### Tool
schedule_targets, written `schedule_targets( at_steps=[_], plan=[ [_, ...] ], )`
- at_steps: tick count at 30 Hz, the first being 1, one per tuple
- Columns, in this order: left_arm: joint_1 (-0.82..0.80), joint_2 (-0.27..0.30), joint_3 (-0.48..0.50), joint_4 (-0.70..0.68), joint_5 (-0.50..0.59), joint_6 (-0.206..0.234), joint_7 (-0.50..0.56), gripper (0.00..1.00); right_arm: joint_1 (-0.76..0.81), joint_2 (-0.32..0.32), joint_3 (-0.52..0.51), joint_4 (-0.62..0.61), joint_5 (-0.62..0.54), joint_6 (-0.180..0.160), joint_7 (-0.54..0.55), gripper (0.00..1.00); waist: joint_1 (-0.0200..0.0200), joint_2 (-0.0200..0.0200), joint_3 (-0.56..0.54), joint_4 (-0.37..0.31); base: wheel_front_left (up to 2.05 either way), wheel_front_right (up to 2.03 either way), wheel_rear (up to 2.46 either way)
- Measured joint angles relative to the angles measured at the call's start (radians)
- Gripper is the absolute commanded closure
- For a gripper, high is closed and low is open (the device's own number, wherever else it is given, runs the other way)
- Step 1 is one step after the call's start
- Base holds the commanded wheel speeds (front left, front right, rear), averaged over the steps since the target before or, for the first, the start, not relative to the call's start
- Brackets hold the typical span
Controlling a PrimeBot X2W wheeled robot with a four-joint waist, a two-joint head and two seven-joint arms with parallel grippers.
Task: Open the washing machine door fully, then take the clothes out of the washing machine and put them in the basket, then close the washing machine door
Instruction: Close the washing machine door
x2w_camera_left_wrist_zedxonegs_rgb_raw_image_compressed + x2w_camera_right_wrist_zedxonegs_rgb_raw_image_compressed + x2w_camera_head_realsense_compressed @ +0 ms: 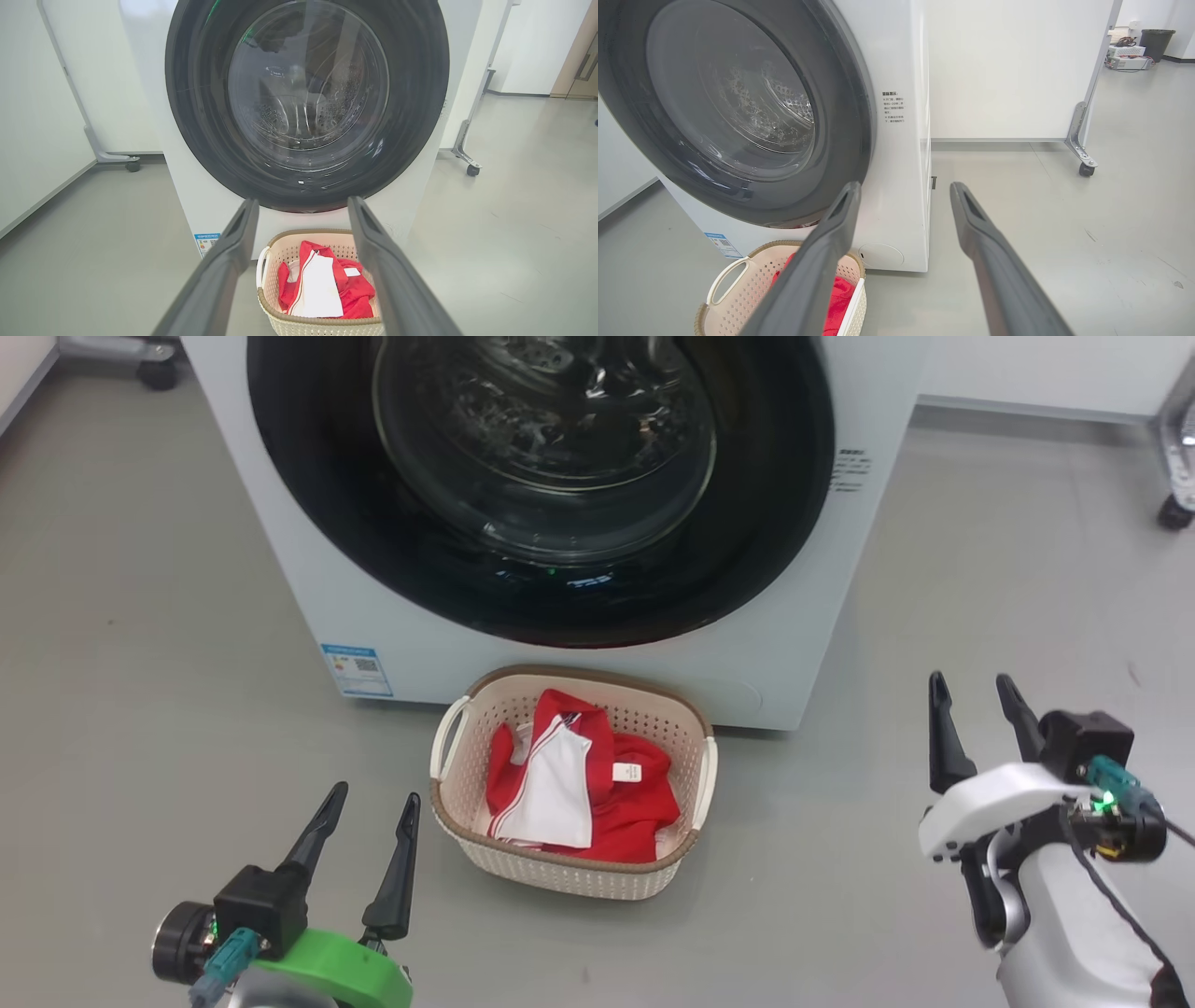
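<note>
Fingers of the left gripper (376,791) and right gripper (969,679) stand apart, empty. Clothes (579,784) lie in the basket (569,877) before the machine (775,663); its door (766,523) seems shut.

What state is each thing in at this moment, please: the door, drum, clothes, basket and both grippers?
Door: shut flat against the washer.
Drum: looks empty through the glass.
Clothes: heaped in the basket.
Basket: upright on the floor, just in front of the washer.
Left gripper: fingers open, holding nothing.
Right gripper: fingers open, holding nothing.
</note>
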Motion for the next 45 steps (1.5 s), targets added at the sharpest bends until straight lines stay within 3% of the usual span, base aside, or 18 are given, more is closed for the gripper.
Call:
schedule_targets(
  at_steps=[15, 19, 45],
  plan=[
    [0.043, 0.011, 0.008, -0.014, -0.001, 0.024, 0.025, 0.0, 0.193, 0.031, 0.047, -0.148, -0.037, -0.018, 0.0, 0.0, 0.0, 0.0, -0.055, -0.09, 0.0, 0.0, 0.0],
    [0.051, 0.012, 0.003, -0.019, -0.001, 0.027, 0.036, 0.0, 0.239, 0.035, 0.044, -0.183, -0.037, -0.038, 0.0, 0.0, 0.0, 0.0, -0.069, -0.104, 0.0, 0.0, 0.0],
    [0.069, 0.016, -0.001, -0.064, -0.001, 0.049, 0.076, 0.0, 0.356, 0.039, 0.048, -0.358, -0.039, -0.069, 0.002, 0.0, 0.0, 0.0, -0.07, -0.112, 0.0, 0.0, 0.0]
  ],
)
